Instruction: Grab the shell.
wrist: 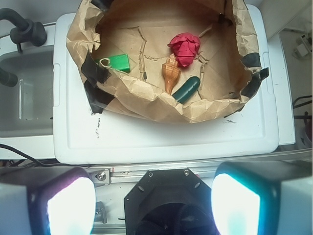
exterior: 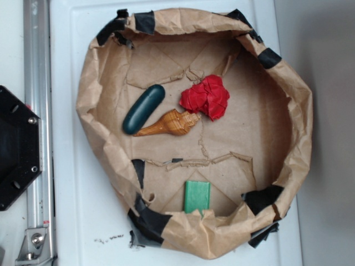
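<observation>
The orange-brown spiral shell (exterior: 169, 124) lies on the brown paper floor of the paper-lined bin, its point toward the dark green capsule (exterior: 143, 108). In the wrist view the shell (wrist: 170, 72) lies far ahead, between the red paper ball (wrist: 185, 47) and the capsule (wrist: 186, 90). My gripper (wrist: 154, 203) is open, high above the robot base and well short of the bin, with nothing between its fingers (wrist: 68, 203). The gripper does not show in the exterior view.
A red crumpled paper ball (exterior: 206, 96) touches the shell's wide end. A green block (exterior: 197, 197) lies near the paper wall (exterior: 191, 233). The crumpled wall with black tape rings everything. The black robot base (exterior: 16, 147) and a metal rail (exterior: 37, 66) stand at the left.
</observation>
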Robot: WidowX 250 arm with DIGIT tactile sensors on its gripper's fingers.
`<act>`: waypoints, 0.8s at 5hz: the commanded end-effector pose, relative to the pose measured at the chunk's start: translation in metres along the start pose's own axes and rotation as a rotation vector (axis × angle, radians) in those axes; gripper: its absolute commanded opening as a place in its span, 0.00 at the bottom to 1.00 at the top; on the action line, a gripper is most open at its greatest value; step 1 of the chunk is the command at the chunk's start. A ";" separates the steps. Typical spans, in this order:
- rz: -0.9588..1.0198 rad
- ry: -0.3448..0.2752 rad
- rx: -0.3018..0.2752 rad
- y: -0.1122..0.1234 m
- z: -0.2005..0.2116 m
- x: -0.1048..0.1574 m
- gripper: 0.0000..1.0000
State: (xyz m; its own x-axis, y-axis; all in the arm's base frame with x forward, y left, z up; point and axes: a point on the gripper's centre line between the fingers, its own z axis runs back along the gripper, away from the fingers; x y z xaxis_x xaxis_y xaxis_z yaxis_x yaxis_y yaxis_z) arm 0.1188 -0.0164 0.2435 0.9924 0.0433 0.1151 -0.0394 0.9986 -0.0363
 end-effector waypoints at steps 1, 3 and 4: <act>0.000 0.000 0.000 0.000 0.000 0.000 1.00; -0.014 -0.047 0.002 0.031 -0.056 0.072 1.00; -0.002 -0.036 -0.046 0.049 -0.071 0.092 1.00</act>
State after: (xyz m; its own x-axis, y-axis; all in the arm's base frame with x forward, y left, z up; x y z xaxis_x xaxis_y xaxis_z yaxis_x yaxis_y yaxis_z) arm 0.2114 0.0289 0.1664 0.9954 0.0258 0.0921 -0.0169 0.9953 -0.0957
